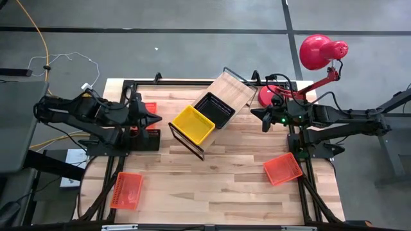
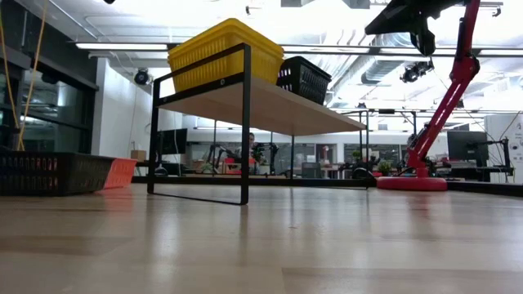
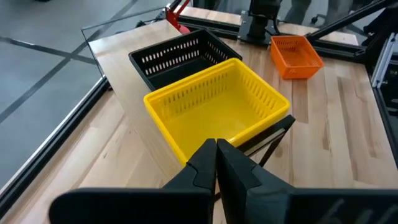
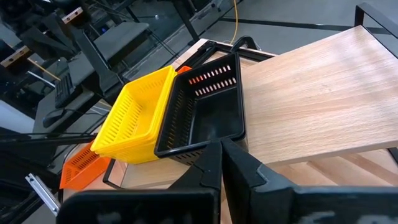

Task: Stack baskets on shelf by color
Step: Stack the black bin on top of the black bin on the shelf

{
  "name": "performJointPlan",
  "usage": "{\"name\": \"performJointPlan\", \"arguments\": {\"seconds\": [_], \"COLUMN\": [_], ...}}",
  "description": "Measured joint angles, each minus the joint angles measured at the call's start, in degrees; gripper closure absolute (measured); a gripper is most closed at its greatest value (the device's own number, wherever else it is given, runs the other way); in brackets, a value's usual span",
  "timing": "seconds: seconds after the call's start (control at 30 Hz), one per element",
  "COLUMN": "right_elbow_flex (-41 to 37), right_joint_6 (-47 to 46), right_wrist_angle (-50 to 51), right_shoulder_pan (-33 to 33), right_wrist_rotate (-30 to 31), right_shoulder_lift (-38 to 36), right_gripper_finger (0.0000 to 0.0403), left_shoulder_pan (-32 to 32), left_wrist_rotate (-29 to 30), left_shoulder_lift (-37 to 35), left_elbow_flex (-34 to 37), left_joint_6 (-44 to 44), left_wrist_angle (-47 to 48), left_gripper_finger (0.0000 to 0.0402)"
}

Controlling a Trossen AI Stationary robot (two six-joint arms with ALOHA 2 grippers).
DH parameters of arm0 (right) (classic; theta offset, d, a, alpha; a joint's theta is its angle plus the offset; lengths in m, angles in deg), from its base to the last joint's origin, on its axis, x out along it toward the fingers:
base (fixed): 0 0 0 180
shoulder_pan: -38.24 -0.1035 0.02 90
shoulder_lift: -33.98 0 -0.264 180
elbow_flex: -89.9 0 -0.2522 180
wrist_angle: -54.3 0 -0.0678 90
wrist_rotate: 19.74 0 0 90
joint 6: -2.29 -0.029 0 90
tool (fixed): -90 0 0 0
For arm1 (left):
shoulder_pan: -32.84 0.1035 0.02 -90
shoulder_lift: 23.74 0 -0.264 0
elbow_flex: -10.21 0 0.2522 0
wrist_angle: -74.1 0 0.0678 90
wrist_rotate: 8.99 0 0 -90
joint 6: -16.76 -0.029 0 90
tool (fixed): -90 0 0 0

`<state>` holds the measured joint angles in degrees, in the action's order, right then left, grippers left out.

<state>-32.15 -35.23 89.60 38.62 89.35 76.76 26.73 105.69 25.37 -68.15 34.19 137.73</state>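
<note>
Two nested yellow baskets (image 1: 192, 124) and one black basket (image 1: 214, 109) are seen side by side on the shelf (image 1: 235, 89); three orange baskets (image 1: 282, 169) are counted on the desk; both the left gripper (image 3: 216, 163) and the right gripper (image 4: 221, 163) are clenched, empty.

Shelf (image 1: 232, 90) set diagonally at the table's (image 1: 218, 179) middle rear, a stack of 2 yellow baskets (image 1: 192, 124) (image 1: 215, 109) and a black basket touching side by side on its front-left end, 1 basket (image 1: 282, 169) on the table front right, 1 (image 1: 126, 190) front left, 2 more (image 1: 146, 139) (image 1: 149, 107) by the left arm, lamp base (image 1: 268, 95) just right of the shelf.

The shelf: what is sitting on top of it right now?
On the shelf sit a stack of two yellow baskets and a black basket, side by side at one end. Both look empty from above; the board beneath them is hidden.
</note>
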Motion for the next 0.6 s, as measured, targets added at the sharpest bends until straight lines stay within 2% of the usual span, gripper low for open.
{"name": "performJointPlan", "arguments": {"seconds": [0.6], "right_elbow_flex": [0.0], "right_joint_6": [3.5], "right_wrist_angle": [0.0], "right_shoulder_pan": [0.0], "right_wrist_rotate": [0.4], "right_shoulder_lift": [0.0], "right_gripper_finger": [0.0402], "left_shoulder_pan": [0.0], "left_wrist_rotate": [0.7], "left_shoulder_lift": [-6.1], "left_elbow_flex": [0.0], "left_joint_6": [0.7], "left_wrist_angle": [-1.0], "left_gripper_finger": [0.0401]}}
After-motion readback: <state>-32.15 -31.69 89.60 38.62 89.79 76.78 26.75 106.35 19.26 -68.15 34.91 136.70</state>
